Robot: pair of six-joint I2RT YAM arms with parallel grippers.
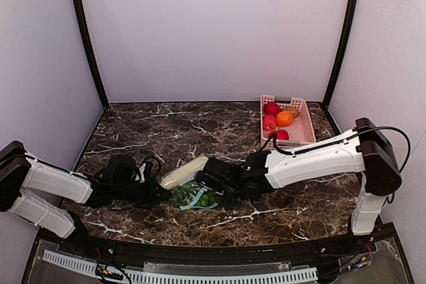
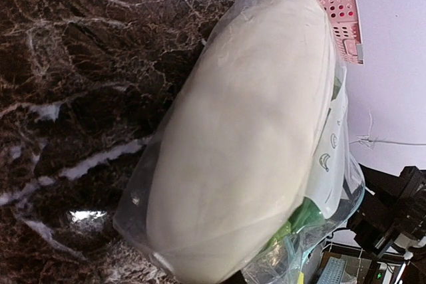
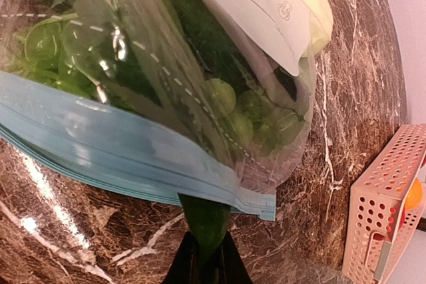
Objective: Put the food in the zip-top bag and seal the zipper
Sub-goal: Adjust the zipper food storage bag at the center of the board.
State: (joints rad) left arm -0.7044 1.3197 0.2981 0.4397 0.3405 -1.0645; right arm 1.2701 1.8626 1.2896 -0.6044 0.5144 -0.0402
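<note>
The clear zip-top bag [image 1: 192,194] lies mid-table with the pale gourd [image 2: 246,131] inside it, together with leafy greens [image 3: 46,51] and green grapes [image 3: 226,108]. Its teal zipper [image 3: 100,151] runs across the right wrist view. My right gripper [image 3: 206,264] is shut on the dark-green pepper [image 3: 206,221], whose tip pokes under the zipper edge into the bag's mouth. My left gripper [image 1: 154,193] sits at the bag's left end, shut on the plastic. Only a dark sliver of that gripper shows below the gourd in its own view.
A pink perforated basket [image 1: 303,128] of red and orange fruit stands at the back right, just beyond the right arm. The table is dark marble, enclosed by grey walls on three sides.
</note>
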